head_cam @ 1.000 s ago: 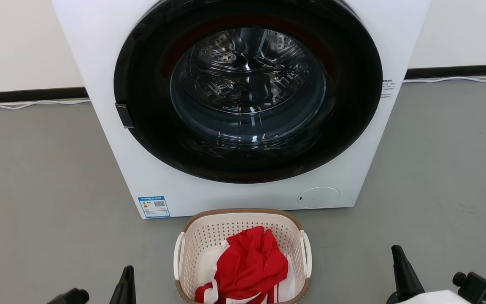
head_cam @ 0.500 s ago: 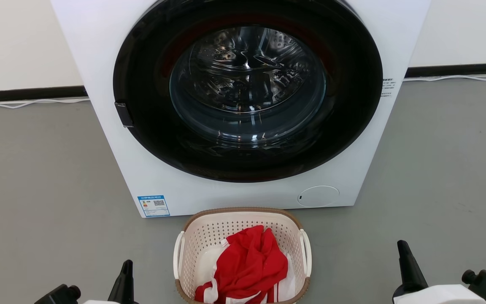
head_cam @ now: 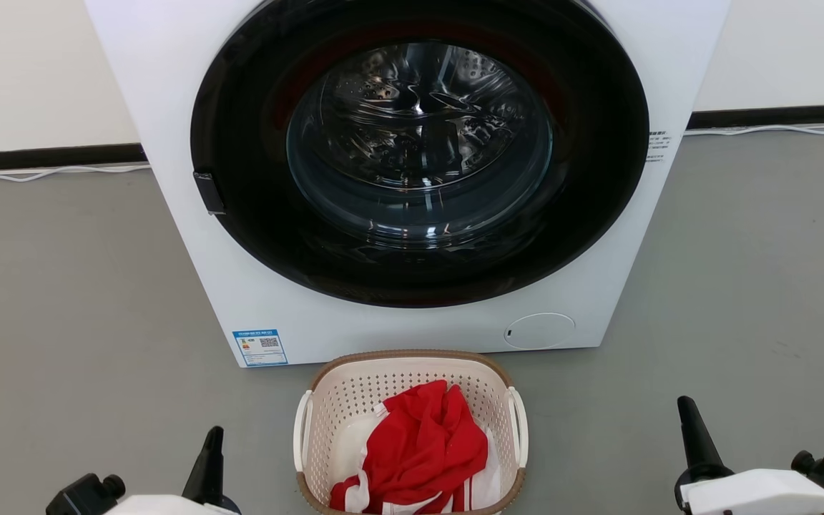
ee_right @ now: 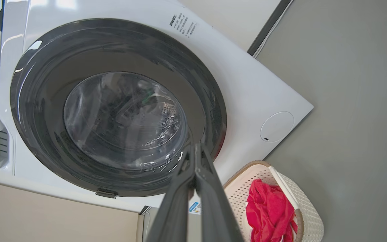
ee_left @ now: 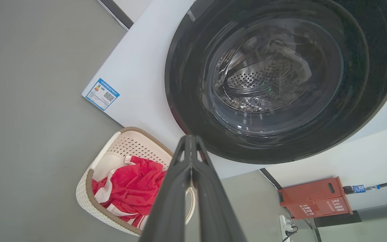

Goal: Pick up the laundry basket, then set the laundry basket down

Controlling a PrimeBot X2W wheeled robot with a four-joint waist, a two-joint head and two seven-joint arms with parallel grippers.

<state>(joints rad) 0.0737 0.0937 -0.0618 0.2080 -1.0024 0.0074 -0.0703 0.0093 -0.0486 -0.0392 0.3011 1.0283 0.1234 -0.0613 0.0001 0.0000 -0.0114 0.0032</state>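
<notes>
Washing machine (head_cam: 169, 107): white front-loader, took up most of the upper and middle head view. Its round dark door (head_cam: 419, 150) was shut, and the metal drum showed through the glass.

Floor (head_cam: 61, 286): plain grey, on both sides of the machine and across the lower frame. A thin white cable (head_cam: 47, 173) ran along the dark skirting at far left.

Laundry basket (head_cam: 355, 393): bottom centre of the head view, standing on the floor just in front of the machine's lower edge. It was upright, brown rim uppermost, with one white loop handle (head_cam: 302, 429) on each side. In the left wrist view it sat at lower left; in the right wrist view at lower right.

Red garment (head_cam: 423, 443): crumpled inside the basket, with white trim, lying toward the near end.

Left gripper (head_cam: 213, 447): lower left of the head view, pointing up the frame, well apart from the basket's left handle. The left wrist view showed its two fingers pressed together at the tip, holding nothing.

Right gripper (head_cam: 691, 429): lower right of the head view, farther from the basket than the left one. Its fingers likewise met at the tip in the right wrist view, with nothing between them.

Orange-red box (ee_left: 316, 198): against the wall, lower right of the left wrist view.

Round cover (head_cam: 539, 331): lower right corner of the machine front.

Blue label (head_cam: 260, 347): lower left corner of the machine front.
</notes>
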